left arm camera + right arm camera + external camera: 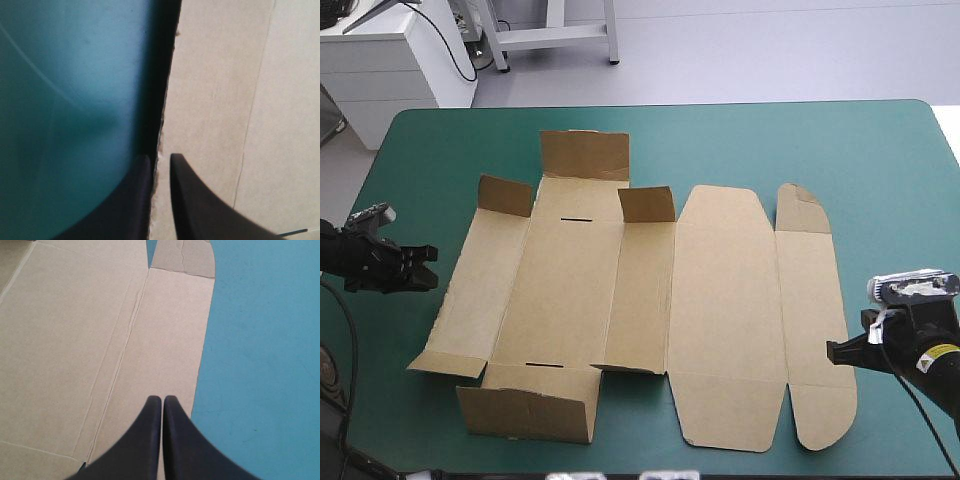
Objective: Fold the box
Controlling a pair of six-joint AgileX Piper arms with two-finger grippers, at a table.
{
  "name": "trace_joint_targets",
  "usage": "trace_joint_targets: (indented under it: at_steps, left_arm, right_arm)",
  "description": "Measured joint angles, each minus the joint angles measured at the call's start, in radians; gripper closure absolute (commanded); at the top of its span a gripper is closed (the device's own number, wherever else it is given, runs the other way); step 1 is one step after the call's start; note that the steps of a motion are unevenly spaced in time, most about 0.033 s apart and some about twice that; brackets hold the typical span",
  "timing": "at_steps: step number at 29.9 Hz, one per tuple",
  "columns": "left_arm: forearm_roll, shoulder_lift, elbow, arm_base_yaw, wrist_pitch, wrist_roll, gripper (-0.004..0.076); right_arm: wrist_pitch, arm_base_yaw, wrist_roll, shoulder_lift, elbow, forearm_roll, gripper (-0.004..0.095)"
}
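1. The box [650, 300] lies opened out as a cut sheet of brown board in the middle of the teal-green worktop [880, 170], reaching most of the way from the left side to the right.
2. Its left half is partly up. The far flap [585, 155] and the near flap [528, 405] both stand raised. A small left flap [506, 196] and a small inner flap [647, 204] lean up at the far ends of the two side panels.
3. Two thin dark slots show in the base panel, a far slot [578, 217] and a near slot [543, 365].
4. The right half lies flat. It is a wide lid panel [725, 320] with tapered ends and, just beside it, a narrow end strip [815, 330] with rounded tips.
5. Over on the left, the left hand [428, 268] sits at the box's left edge, about halfway along it. Its wrist view shows the black fingers [200, 210] all but together and hovering over that edge, with board showing in the slim slit between them. One finger is on the board side and the other on the cover side. A dark shadow runs along the edge ahead of the hand.
6. The right hand [832, 352] is at the opposite side, over the narrow end strip close to its outer edge and toward the near end. Its fingers are pressed together into one point with nothing between them. I cannot tell whether the tip touches the board.
7. The two hands are well apart, with the whole sheet between them.
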Motion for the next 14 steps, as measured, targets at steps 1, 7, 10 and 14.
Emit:
trace_joint_targets:
  at_steps: [1, 7, 10, 14]
  left_arm:
    - [0.000, 0.000, 0.000, 0.000, 0.000, 0.006, 0.0382]
    - [-0.001, 0.001, -0.001, 0.000, -0.015, -0.054, 0.0172]
    - [-0.002, 0.017, -0.001, 0.000, -0.015, -0.077, 0.0176]
    - [-0.036, 0.059, 0.013, -0.020, -0.014, -0.085, 0.0176]
  right_arm:
    - [0.008, 0.000, 0.000, 0.000, 0.000, -0.003, 0.0910]
    - [0.035, 0.000, -0.001, 0.000, 0.000, -0.007, 0.0910]
    - [0.035, 0.000, -0.001, 0.000, 0.000, -0.007, 0.0910]
    - [0.037, 0.000, -0.001, 0.000, 0.000, -0.007, 0.0910]
